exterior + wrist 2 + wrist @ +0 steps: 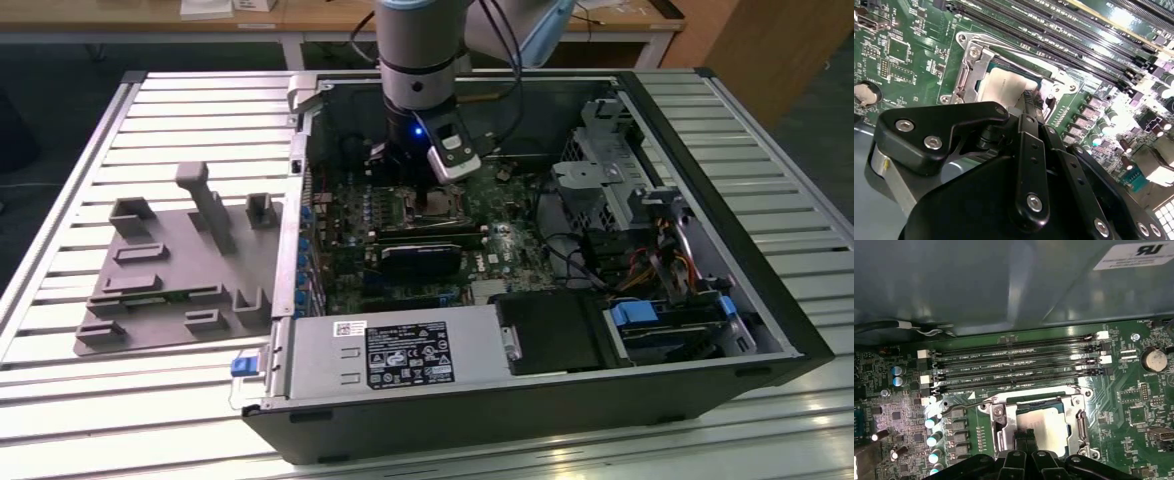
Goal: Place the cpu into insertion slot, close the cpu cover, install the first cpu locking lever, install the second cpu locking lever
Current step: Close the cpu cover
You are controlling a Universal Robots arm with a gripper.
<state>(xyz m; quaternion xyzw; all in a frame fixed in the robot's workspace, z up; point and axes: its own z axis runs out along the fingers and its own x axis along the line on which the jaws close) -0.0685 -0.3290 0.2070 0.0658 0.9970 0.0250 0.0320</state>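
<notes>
While the gripper [1025, 434] stands over the insertion slot [437, 205], its jaws are drawn narrow and hold nothing. The cpu [1049, 425] lies flat in the slot, directly beneath the fingertips, framed by the cpu cover [1004, 429].

Above the socket: the arm [424, 80] comes straight down through the open side of the case [534, 420]. The pincer [1025, 436], tips together, occupies the room over the cpu [1051, 422].
Memory side: memory slots [1014, 367] lie just beside the insertion slot [1081, 425], with the case wall [1004, 285] rising behind them.
Capacitor side: upright capacitors [933, 440] and a wire lever [961, 402] crowd that edge.
Case front: a black card [416, 260] and the power supply [387, 355] close in.
Drive side: the drive cage [607, 170] and cables [587, 265] block the way.
Desk: the desk [200, 110] has open slats around the grey fixture [174, 270].
</notes>
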